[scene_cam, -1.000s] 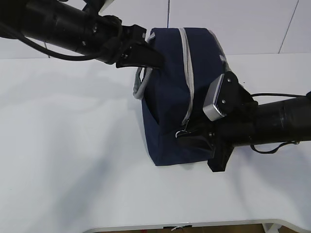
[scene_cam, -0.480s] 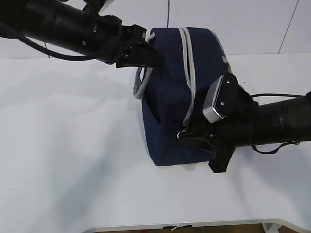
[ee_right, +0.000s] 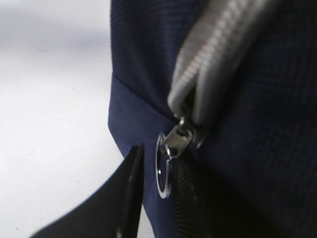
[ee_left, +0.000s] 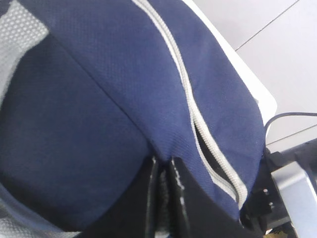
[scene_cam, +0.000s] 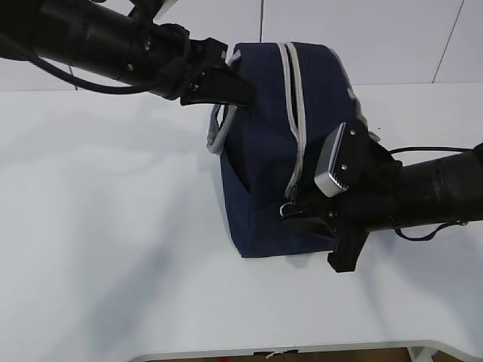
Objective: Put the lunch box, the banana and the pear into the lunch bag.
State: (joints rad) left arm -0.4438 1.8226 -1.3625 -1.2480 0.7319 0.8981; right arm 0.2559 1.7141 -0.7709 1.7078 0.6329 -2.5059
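Observation:
The navy lunch bag (scene_cam: 264, 151) lies on the white table with its grey zipper (scene_cam: 296, 128) running along the top. My left gripper (scene_cam: 243, 93) is shut on a pinch of the bag's fabric beside the grey handle (scene_cam: 216, 132); the left wrist view shows the jaws (ee_left: 163, 162) clamped on the cloth. My right gripper (scene_cam: 293, 217) is at the bag's near end. In the right wrist view its fingers (ee_right: 132, 183) stand a little apart around the ring pull (ee_right: 162, 171), with a gap on the left. The zipper is parted above the slider (ee_right: 179, 138). The lunch box, banana and pear are out of view.
The white table (scene_cam: 113, 249) stretches to the left and in front of the bag. Its front edge (scene_cam: 226, 353) runs along the bottom. A black cable (scene_cam: 430, 148) trails over the right arm. A white tiled wall stands behind.
My right gripper has shifted slightly down and to the right at the bag's near end, and the ring pull has shifted with it. The left arm and the bag have stayed put.

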